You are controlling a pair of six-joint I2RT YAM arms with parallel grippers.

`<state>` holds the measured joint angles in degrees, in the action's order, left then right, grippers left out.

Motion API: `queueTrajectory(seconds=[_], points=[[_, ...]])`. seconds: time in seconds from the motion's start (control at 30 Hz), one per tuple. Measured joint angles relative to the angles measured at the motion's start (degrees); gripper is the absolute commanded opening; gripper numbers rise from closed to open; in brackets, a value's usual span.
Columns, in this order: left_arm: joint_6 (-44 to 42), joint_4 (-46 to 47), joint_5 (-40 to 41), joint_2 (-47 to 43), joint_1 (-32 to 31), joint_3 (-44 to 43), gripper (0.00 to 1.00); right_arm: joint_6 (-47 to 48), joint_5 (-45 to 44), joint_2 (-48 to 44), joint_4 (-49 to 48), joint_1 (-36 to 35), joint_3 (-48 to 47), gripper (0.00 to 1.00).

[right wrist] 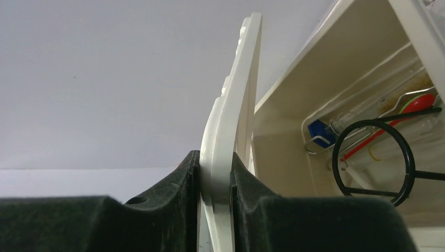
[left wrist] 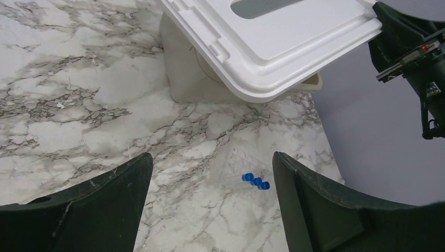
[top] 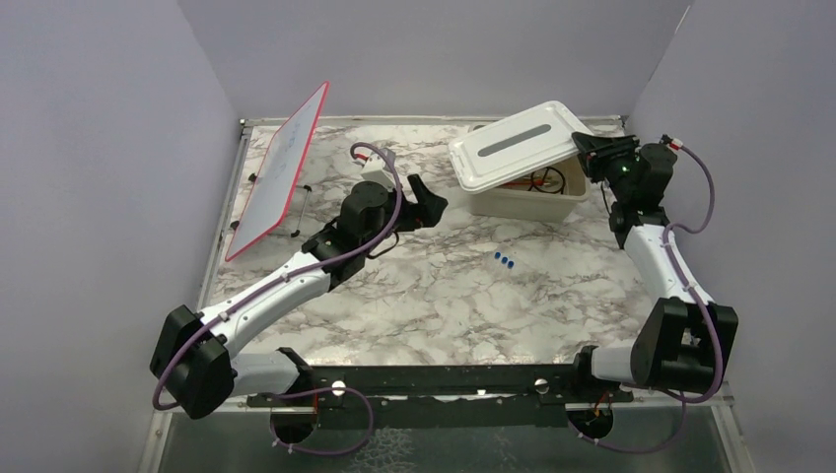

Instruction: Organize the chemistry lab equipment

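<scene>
**Blue-capped tubes out on the marble, with the tub lid lifted for them**

The three thin clear blue-capped tubes (left wrist: pixel 255 181) lie side by side on the marble table (top: pixel 414 305), apart from the beige tub (top: pixel 522 205) and seemingly the only loose equipment not yet inside it. The left gripper (left wrist: pixel 212 157) hovers high above the table, well short of them, with its claw spread wide and the tubes framed between the fingers, probably heading for the lid and tub. Farther out, the right gripper (right wrist: pixel 215 168) pinches the edge of the slotted lid (right wrist: pixel 231 131) and holds it tilted above the tub, so the opening is free for a drop. The black wire ring (right wrist: pixel 373 122), orange-red stick (right wrist: pixel 420 103) and small blue piece (right wrist: pixel 317 130) lie inside the tub.
</scene>
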<state>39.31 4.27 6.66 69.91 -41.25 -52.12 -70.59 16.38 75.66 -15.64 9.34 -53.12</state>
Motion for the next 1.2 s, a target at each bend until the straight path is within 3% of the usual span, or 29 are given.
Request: queueTrajectory(seconds=[0.73,1.1,1.2], points=[[-0.6,3.4,-6.0,10.1,2.1,-3.9,0.87,-0.7,-9.2,0.0,-11.9,0.9,7.6,0.16],[-0.6,4.8,-10.4,19.6,4.1,-12.4,0.86,0.8,-11.0,-2.2,-11.9,1.0,11.4,0.31],[-0.6,5.2,-11.0,23.6,4.3,-16.6,0.82,2.3,-11.7,-2.6,-11.0,1.0,11.5,0.35]])
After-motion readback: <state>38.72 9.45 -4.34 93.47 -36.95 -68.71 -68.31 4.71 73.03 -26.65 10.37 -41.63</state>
